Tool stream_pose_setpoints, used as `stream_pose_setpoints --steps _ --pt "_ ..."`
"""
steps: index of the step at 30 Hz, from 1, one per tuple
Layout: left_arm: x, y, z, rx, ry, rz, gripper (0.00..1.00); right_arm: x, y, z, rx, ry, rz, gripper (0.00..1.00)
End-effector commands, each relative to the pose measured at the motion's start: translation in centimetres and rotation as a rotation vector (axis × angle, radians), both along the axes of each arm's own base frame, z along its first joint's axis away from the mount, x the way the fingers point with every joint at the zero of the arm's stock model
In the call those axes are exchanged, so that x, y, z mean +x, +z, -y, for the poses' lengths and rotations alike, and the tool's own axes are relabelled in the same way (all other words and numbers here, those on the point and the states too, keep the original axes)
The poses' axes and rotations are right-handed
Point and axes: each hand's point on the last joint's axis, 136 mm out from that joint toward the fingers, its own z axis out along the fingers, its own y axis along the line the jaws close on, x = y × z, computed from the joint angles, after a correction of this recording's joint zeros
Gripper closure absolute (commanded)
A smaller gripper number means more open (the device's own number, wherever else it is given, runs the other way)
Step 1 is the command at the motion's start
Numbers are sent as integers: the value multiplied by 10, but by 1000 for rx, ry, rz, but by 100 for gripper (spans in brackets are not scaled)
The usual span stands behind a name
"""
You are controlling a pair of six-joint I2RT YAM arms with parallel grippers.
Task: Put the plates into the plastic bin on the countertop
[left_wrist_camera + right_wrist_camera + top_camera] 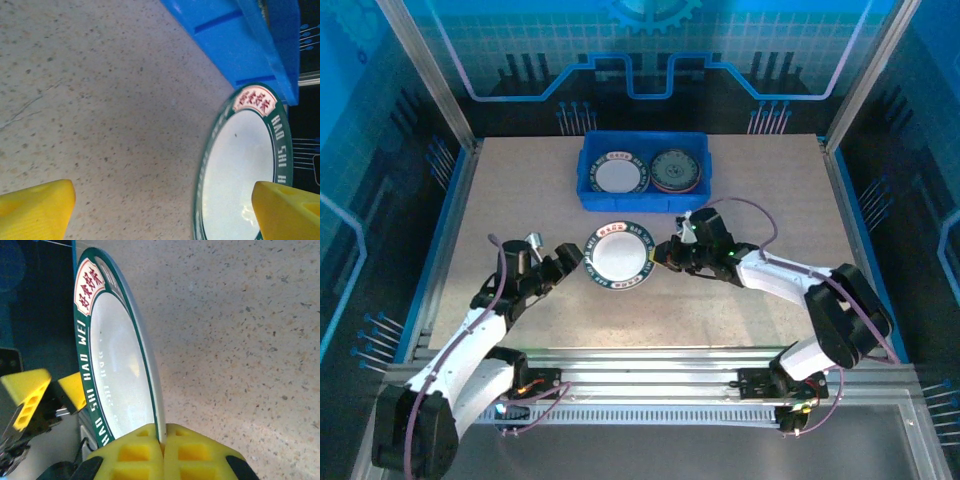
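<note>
A white plate [620, 256] with a dark green lettered rim is at the middle of the countertop [520, 190]. My right gripper [665, 253] is shut on its right rim; in the right wrist view the yellow jaws [162, 440] pinch the plate [120, 360] edge. My left gripper [572, 262] stands open at the plate's left rim; in the left wrist view the plate [240, 165] edge lies between the spread jaws of the gripper [162, 210]. The blue plastic bin [645, 200] behind holds a white patterned-rim plate [618, 175] and a dark plate [677, 170].
The bin's near wall [240, 45] is close behind the held plate. Metal rails [650, 365] run along the near edge, and blue-edged posts frame the sides. The left fingers [25, 395] show beyond the plate in the right wrist view.
</note>
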Motion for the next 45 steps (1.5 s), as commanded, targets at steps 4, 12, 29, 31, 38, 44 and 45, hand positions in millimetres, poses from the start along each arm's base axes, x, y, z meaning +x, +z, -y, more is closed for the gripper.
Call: stream_pose_setpoints --steps 4,12,29,31,38,44,45 --pt "22 18 12 -76 -34 70 17 -13 23 -7 69 96 30 100" --pt "29 23 17 -117 -42 88 36 -10 25 -13 109 106 28 100" --pt "31 30 27 -147 -72 113 100 15 27 -46 224 121 2 100" --pt "32 29 27 -150 -72 112 100 17 28 -48 231 120 5 100" --pt "34 41 34 -195 -98 159 100 25 35 -56 245 128 16 70" --pt "34 42 33 -178 -101 163 100 32 33 -57 249 104 10 100" --pt "34 43 33 -173 -100 165 100 34 34 -55 240 97 14 100"
